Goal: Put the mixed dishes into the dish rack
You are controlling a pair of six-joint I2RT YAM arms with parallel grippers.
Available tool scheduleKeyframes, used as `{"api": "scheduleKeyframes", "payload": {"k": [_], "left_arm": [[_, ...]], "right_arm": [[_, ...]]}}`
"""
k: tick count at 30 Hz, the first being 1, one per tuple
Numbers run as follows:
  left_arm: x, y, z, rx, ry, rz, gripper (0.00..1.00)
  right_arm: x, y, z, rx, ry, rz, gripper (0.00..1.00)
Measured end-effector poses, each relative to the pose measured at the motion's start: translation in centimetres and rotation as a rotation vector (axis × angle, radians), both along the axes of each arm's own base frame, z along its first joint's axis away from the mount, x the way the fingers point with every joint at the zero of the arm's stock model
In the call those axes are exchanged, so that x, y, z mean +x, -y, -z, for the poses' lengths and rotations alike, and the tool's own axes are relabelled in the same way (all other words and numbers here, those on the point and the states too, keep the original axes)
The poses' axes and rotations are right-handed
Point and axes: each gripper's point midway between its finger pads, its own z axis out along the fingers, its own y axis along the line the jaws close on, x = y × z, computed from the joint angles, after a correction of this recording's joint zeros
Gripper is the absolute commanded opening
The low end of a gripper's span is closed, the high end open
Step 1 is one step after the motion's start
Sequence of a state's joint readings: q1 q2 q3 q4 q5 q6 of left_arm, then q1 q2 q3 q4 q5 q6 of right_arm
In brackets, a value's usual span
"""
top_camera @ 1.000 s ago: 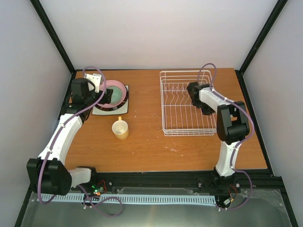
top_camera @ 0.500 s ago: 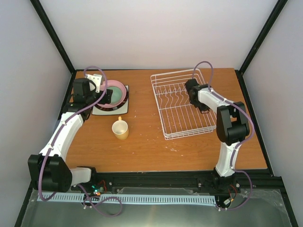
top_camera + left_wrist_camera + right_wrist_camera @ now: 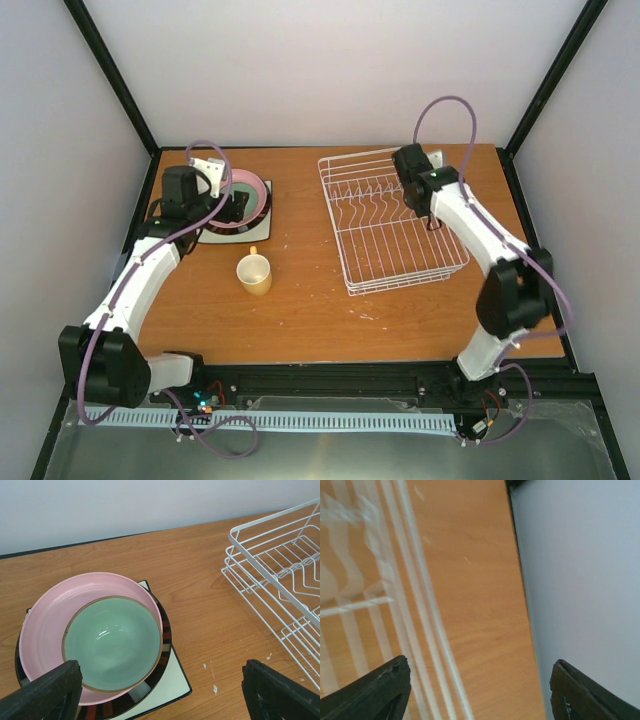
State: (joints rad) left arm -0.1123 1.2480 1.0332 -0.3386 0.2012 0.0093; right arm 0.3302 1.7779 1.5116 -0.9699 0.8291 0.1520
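Mint-green bowl (image 3: 112, 642) sits in pink round plate (image 3: 42, 625), topping the stack at far left; the plates beneath are hard to tell apart. Pale yellow mug (image 3: 254, 272) just nearer. Dish rack (image 3: 395, 225) at right, skewed. Left gripper (image 3: 160, 695) above stack, jaws wide, nothing held. Right gripper (image 3: 477, 690) likewise, over rack's right-hand rim. Next: straddle bowl's wall, pinch, lift straight.

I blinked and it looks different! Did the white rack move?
Yes. The dish rack turned: square with the table's back edge before, it now lies skewed, its far left corner shifted left.
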Motion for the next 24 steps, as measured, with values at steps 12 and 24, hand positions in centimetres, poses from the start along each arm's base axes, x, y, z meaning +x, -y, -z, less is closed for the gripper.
{"api": "scheduleKeyframes", "payload": {"k": [12,24], "left_arm": [[-1.2,-2.3,-3.3,-0.003,0.084,-0.141,0.90],[-4.5,-4.3,-9.0,-0.042,0.251,-0.252,0.91]], "right_arm": [[0.5,-27.8,-7.8,0.703,0.130,-0.719,0.03],[3.7,-37.2,7.3,0.659,-0.217,-0.791,0.03]]}}
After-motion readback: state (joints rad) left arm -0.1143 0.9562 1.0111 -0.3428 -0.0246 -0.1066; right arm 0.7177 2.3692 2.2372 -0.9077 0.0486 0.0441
